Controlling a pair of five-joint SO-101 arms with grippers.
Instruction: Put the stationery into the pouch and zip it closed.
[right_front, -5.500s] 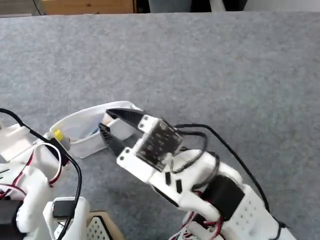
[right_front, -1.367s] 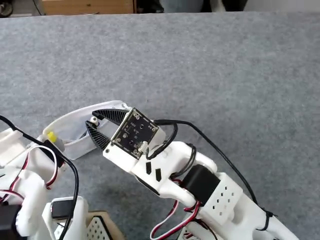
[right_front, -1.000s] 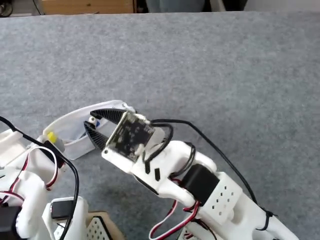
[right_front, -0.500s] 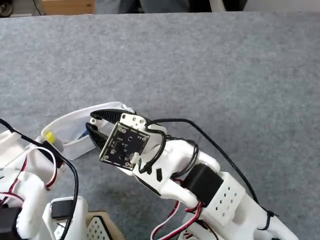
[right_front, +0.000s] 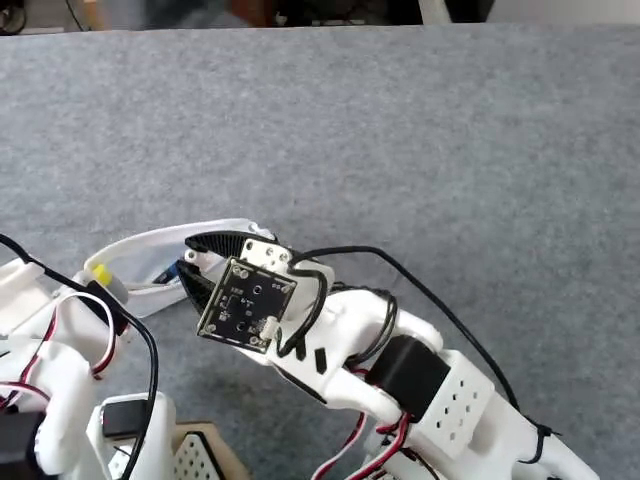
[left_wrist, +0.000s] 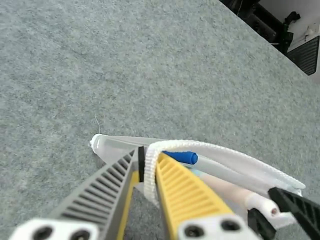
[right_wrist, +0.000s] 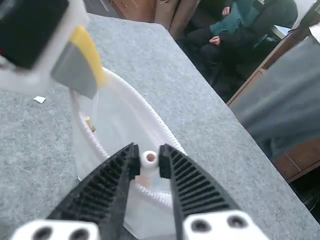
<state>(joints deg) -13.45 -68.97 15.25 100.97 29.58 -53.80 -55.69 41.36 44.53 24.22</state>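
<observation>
Because the pouch (left_wrist: 116, 148) looks soft and floppy, the left pincer (left_wrist: 147, 160) clamps its zip edge. The right pincer (right_wrist: 148, 153) pinches a light-looking pen (right_wrist: 148, 159) by its end.

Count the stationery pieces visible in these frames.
2. A blue-capped pen lies inside the pouch; a white pen is gripped at its end by the right end effector at the pouch mouth. More may be hidden inside.

Grey felt-covered table (right_front: 450, 130), evenly lit from above. Beyond table's far edge, brown wooden furniture (right_wrist: 135, 9) and dark clutter (left_wrist: 260, 22) in shadow.
</observation>
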